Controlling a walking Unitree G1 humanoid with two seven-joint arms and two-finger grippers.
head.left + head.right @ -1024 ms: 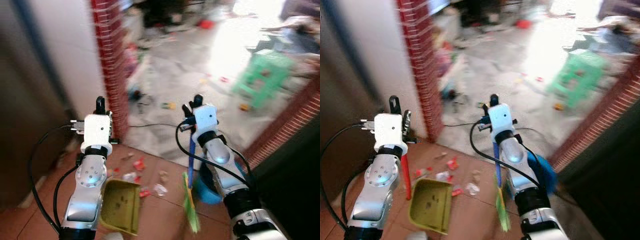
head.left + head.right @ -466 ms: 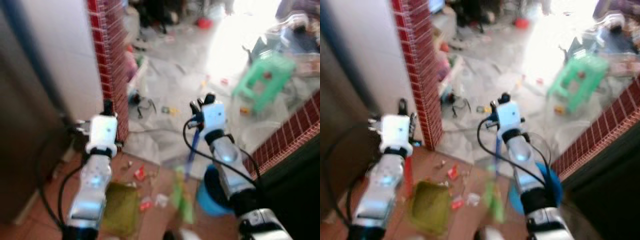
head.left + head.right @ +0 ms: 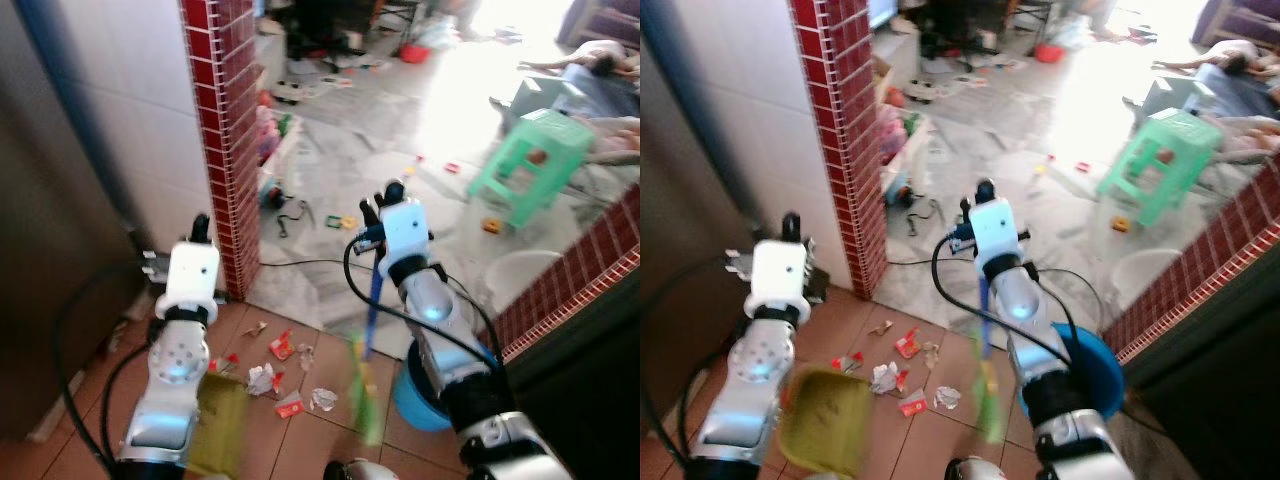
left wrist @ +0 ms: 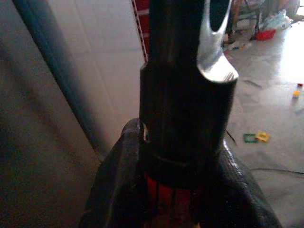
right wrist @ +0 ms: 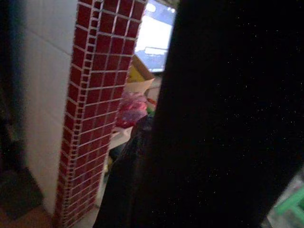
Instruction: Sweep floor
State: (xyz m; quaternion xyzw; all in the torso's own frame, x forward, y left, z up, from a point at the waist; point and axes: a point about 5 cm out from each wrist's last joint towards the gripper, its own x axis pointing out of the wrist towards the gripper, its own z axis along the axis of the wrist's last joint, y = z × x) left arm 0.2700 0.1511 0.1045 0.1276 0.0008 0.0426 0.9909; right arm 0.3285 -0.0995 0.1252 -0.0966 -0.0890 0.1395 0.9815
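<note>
Here the robot stands on a floor of reddish-brown tiles (image 3: 300,450) beside a pillar faced in small red tiles (image 3: 228,120), with a pale marble floor (image 3: 400,130) beyond. The left gripper (image 3: 200,228) is clamped on the red handle (image 4: 166,209) of an olive-green plastic dustpan (image 3: 825,425), which hangs low and blurred by the left arm, just above the tiles. The right gripper (image 3: 385,198) is closed around the blue handle (image 3: 372,305) of a broom with green bristles (image 3: 363,390); the bristles are blurred and sit just right of the rubbish. A small scatter of litter, red wrappers and crumpled clear plastic (image 3: 285,375), lies on the tiles between dustpan and broom, touching neither. A round blue plastic bucket (image 3: 1090,370) stands behind the right arm, close to a low red-brick wall (image 3: 580,280). Farther off, on the marble, a mint-green plastic stool (image 3: 525,150) stands well apart from the robot, with small toys and scraps strewn about. A black cable (image 3: 300,264) runs across the floor near the pillar's foot.
</note>
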